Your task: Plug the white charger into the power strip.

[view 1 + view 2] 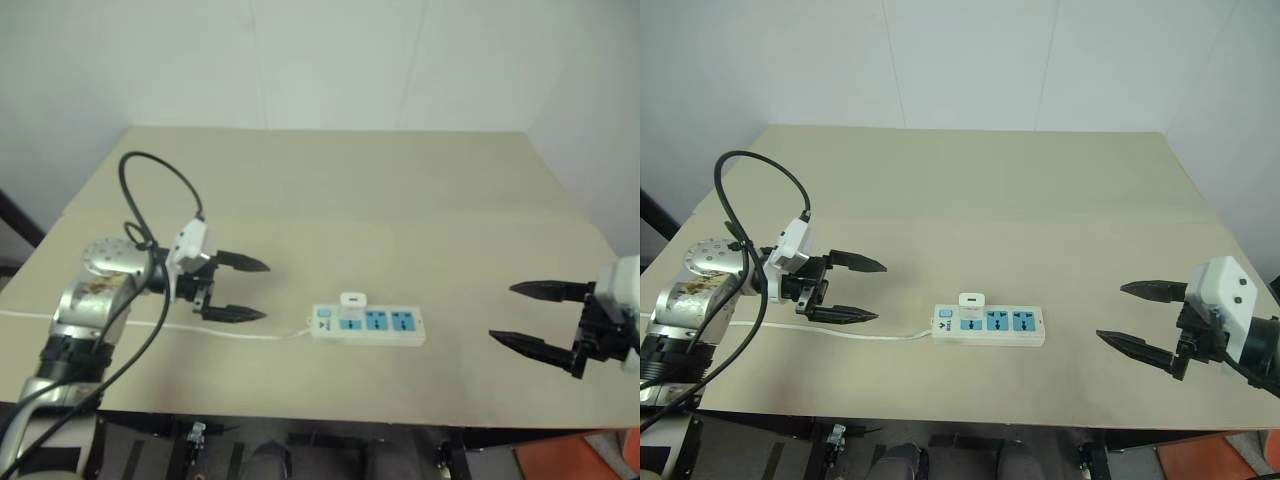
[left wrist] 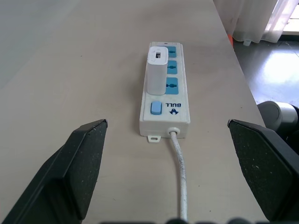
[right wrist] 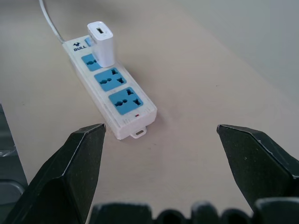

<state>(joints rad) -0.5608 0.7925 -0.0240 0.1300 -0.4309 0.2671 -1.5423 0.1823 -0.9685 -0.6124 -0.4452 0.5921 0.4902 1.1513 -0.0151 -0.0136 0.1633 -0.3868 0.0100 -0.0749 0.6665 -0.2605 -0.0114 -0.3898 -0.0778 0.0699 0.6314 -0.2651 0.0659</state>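
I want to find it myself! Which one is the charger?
Look at the tan table; near its front edge lies a long white strip with blue sockets. The charger is the small white block standing upright in the socket nearest the cord.

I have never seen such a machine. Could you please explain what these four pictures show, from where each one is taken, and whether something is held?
It is a humanoid robot with two arms, each ending in a gripper of two black fingers. The two wide pictures come from a camera on its head, looking down over a table. There the left gripper is on the left and the right gripper on the right. The two close pictures come from cameras on the wrists, looking out between each gripper's own fingers. On the table lies a power strip with blue sockets and a thin cord. A small white charger stands upright in the socket nearest the cord end. Both grippers are open and hold nothing; each is apart from the strip.
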